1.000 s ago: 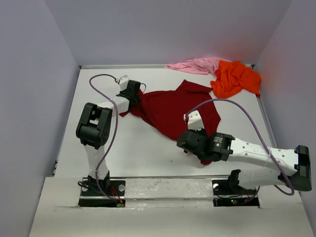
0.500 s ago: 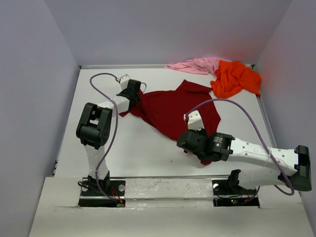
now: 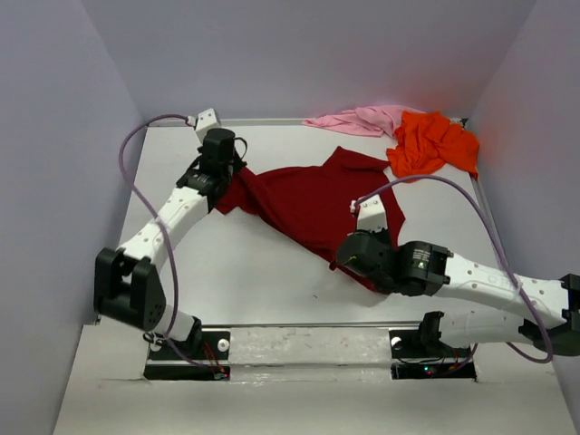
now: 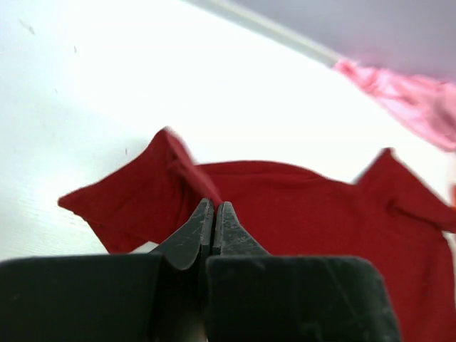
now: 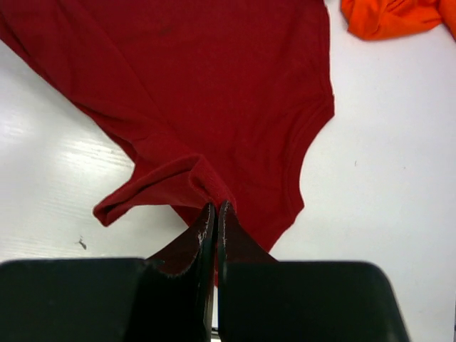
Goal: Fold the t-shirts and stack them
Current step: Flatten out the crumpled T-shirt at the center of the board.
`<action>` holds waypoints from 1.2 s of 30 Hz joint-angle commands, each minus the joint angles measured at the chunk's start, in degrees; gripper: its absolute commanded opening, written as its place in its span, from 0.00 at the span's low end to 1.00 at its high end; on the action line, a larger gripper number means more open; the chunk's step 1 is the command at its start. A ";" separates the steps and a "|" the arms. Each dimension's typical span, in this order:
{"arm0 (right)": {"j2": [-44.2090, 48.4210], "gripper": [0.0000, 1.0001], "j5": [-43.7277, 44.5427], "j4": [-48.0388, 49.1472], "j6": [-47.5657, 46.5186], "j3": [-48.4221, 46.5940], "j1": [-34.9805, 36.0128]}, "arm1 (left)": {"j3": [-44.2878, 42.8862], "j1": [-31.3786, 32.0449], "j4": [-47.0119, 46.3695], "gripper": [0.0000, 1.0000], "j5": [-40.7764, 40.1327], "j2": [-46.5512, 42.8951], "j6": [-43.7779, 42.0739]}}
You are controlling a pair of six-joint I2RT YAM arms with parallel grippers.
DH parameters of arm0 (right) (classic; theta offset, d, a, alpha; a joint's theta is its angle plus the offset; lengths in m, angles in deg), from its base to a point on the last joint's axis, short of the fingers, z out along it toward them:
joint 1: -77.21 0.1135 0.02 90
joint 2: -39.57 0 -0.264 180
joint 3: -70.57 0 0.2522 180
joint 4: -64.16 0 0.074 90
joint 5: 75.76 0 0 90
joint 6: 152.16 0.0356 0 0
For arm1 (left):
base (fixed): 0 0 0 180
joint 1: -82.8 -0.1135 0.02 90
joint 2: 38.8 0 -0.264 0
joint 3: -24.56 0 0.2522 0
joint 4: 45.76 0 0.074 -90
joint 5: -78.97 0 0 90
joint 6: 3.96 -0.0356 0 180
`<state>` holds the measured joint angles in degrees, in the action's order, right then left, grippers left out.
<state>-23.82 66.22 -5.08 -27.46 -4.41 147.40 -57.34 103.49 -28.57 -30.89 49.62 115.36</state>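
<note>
Toward the near edge of the table [image 3: 254,272], the right gripper [image 5: 215,206] is closed on a raised fold of the dark red t-shirt [image 3: 308,204] — jaws together, cloth pinched between them. The shirt is spread across the middle. At its left end, toward the far-left corner, the left gripper [image 4: 214,206] is clamped on a peak of the same cloth. In the far-right corner the orange t-shirt [image 3: 433,143] is crumpled, touched by the pink t-shirt [image 3: 358,119] along the far edge.
</note>
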 commanded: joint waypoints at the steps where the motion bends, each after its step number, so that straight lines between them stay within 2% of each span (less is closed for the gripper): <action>1: 2.66 0.00 5.93 0.64 -3.06 -6.02 0.12 | -0.77 0.32 4.31 0.00 -0.27 -13.34 -4.98; 8: 7.92 0.00 12.95 0.55 -8.06 -12.60 0.12 | -3.23 0.32 10.82 0.00 -2.90 -33.89 -13.04; 10: 9.25 0.00 14.54 1.34 -10.69 -14.54 0.12 | -4.89 0.32 12.30 0.00 -3.78 -36.82 -13.85; 12: 10.65 0.00 17.00 2.91 -12.80 -17.70 0.12 | -8.74 0.23 15.73 0.00 -4.57 -38.49 -14.46; 15: 13.38 0.00 20.25 8.87 -20.70 -21.56 0.12 | -12.97 0.32 18.99 0.00 -4.40 -40.52 -14.64; 16: 13.91 0.00 20.87 11.16 -26.64 -22.54 0.12 | -13.68 0.23 19.25 0.00 -4.31 -41.83 -14.64; 18: 15.40 0.00 21.40 18.96 -36.65 -26.04 0.12 | -16.92 0.32 20.31 0.00 -4.31 -42.98 -14.91; 23: 15.59 0.00 20.09 25.50 -46.90 -35.72 0.12 | -24.49 1.90 21.81 0.00 -5.89 -42.98 -14.91; 27: 14.98 0.00 17.45 31.56 -52.79 -41.96 0.12 | -26.51 1.81 17.94 0.00 -1.43 -45.44 -12.19; 31: 11.29 0.00 16.75 34.38 -60.76 -48.91 0.12 | -31.96 1.90 17.76 0.00 2.80 -42.73 -9.81; 32: 10.58 0.00 16.40 36.57 -62.98 -49.87 0.12 | -33.27 1.81 17.85 0.00 3.24 -41.94 -9.81; 34: 9.87 0.00 15.17 49.28 -69.03 -48.14 0.12 | -35.83 1.81 17.50 0.00 5.52 -39.30 -9.46; 35: 9.78 0.00 13.68 56.73 -77.24 -46.12 0.12 | -36.18 1.90 16.63 0.00 6.05 -38.51 -9.46; 36: 9.00 0.00 13.06 63.94 -80.02 -45.93 0.12 | -36.62 1.90 16.01 0.00 7.45 -36.76 -9.20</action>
<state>-12.20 82.11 35.20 -88.22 -52.03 147.40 -91.68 105.30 -8.12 -27.61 8.24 105.81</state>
